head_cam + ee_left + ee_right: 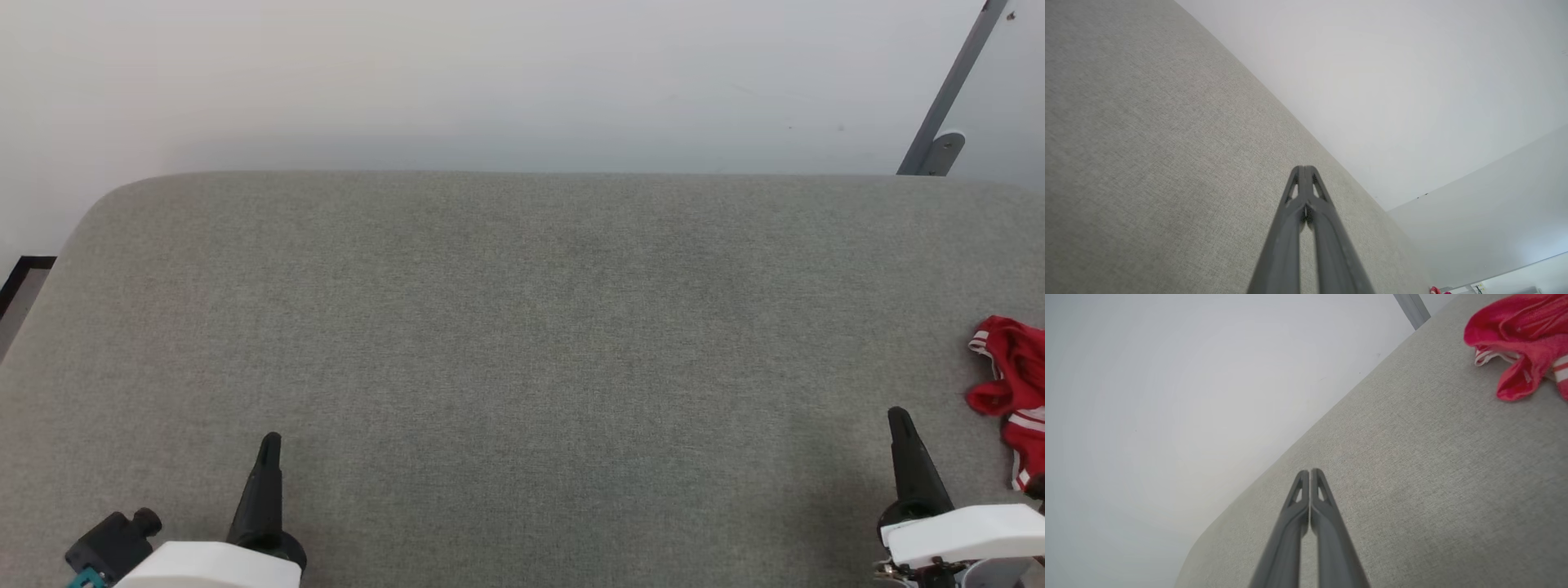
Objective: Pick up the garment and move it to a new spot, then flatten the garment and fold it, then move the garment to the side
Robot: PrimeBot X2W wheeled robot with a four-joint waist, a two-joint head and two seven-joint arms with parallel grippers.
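The bench point(522, 310) is big and flat, with round corners. It is covered in rough grey cloth with a tiny woven pattern. Behind it is a plain white wall point(490, 73), and a grey metal bar point(951, 86) leans there on the right.

The garment point(1012, 384) is red and soft, with white stripes. It lies in a crumpled heap at the right edge of the bench, partly cut off by the edge of the head view. In the right wrist view it point(1523, 330) looks bumpy and folded over itself.

The left gripper point(269, 445) sits low on the left, pointing away across the bench. Its thin dark fingers point(1296, 204) are pressed together and hold nothing.

The right gripper point(899, 418) sits low on the right, near the garment but not touching it. Its fingers point(1323, 506) are pressed together too, with nothing between them.
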